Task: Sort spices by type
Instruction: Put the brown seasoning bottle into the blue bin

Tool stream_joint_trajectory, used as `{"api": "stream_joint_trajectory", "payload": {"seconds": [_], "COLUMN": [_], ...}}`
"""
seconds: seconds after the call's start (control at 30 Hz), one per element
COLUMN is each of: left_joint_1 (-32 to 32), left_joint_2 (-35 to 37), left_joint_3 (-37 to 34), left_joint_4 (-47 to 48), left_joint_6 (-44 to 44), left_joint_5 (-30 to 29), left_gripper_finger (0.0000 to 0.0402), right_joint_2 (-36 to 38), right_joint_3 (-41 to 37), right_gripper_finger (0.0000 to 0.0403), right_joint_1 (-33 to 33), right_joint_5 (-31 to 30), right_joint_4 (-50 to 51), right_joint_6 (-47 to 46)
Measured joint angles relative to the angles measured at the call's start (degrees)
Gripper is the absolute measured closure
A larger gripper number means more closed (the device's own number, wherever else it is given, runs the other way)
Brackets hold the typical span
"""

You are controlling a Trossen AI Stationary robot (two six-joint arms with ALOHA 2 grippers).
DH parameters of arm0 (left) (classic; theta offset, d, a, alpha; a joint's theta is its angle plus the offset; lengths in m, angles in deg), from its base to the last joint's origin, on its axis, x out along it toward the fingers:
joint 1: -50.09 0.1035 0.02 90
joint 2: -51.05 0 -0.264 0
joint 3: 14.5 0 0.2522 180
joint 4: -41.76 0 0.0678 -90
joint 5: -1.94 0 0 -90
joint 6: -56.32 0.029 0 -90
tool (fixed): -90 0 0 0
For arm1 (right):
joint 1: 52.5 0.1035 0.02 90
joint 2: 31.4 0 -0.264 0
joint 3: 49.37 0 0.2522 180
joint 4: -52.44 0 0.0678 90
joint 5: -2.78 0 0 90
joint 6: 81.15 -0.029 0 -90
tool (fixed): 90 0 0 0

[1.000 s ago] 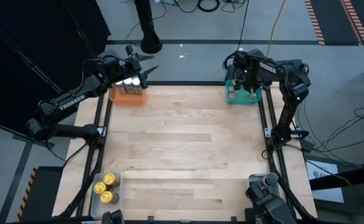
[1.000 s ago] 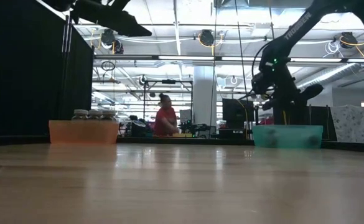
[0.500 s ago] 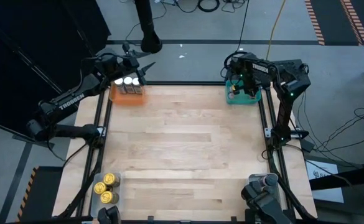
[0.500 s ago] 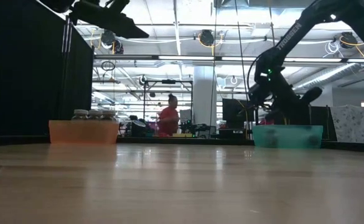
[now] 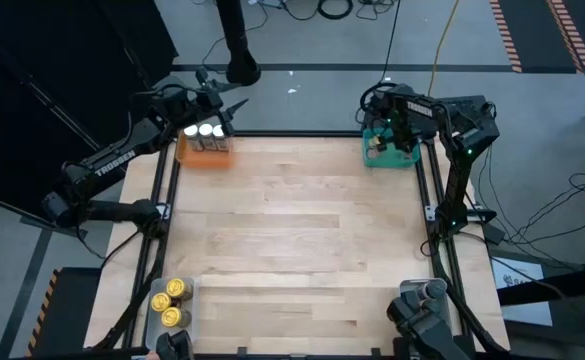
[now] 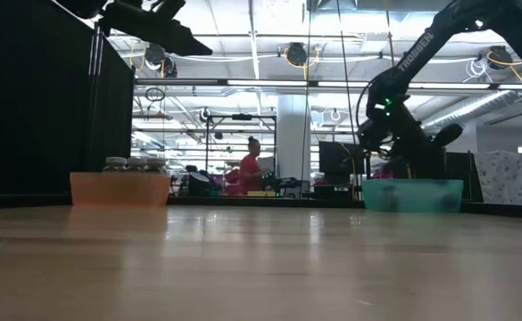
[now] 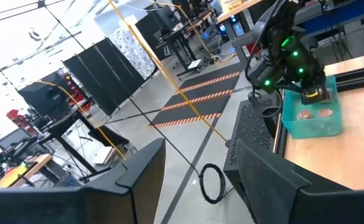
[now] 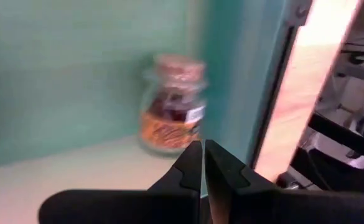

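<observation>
Over the teal tray at the table's far right corner, the right gripper is hanging with fingers pressed together, empty.
Judging by this, it should be moving down toward the brownish jar standing inside. The left gripper, fingers apart, is hovering by the orange tray holding white-topped jars; gold jars are fully in frame.

Jar in teal tray blurred, label unreadable; right pincer hides tray's contents from above.
</observation>
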Motion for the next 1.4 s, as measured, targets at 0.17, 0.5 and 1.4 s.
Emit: {"api": "stream_joint_trajectory", "payload": {"seconds": [0.17,0.5,1.4], "left_joint_1": [0.0,0.0,0.2], "left_joint_2": [0.0,0.0,0.0], "left_joint_3": [0.0,0.0,0.0], "left_joint_4": [0.3,0.4,2.3], "left_joint_6": [0.0,-0.1,0.0], "left_joint_5": [0.0,0.0,0.0], "left_gripper_finger": [0.0198,0.0198,0.0198], "right_joint_2": [0.0,0.1,1.3], "right_joint_3": [2.8,8.1,7.2], "right_gripper_finger": [0.0403,0.0403,0.0403], "right_joint_1": [1.9,10.7,-0.2], "right_joint_5": [3.6,11.5,6.6], "right_joint_4": [-1.6,-14.8,1.8], "right_joint_6": [2.8,5.3,11.2]}}
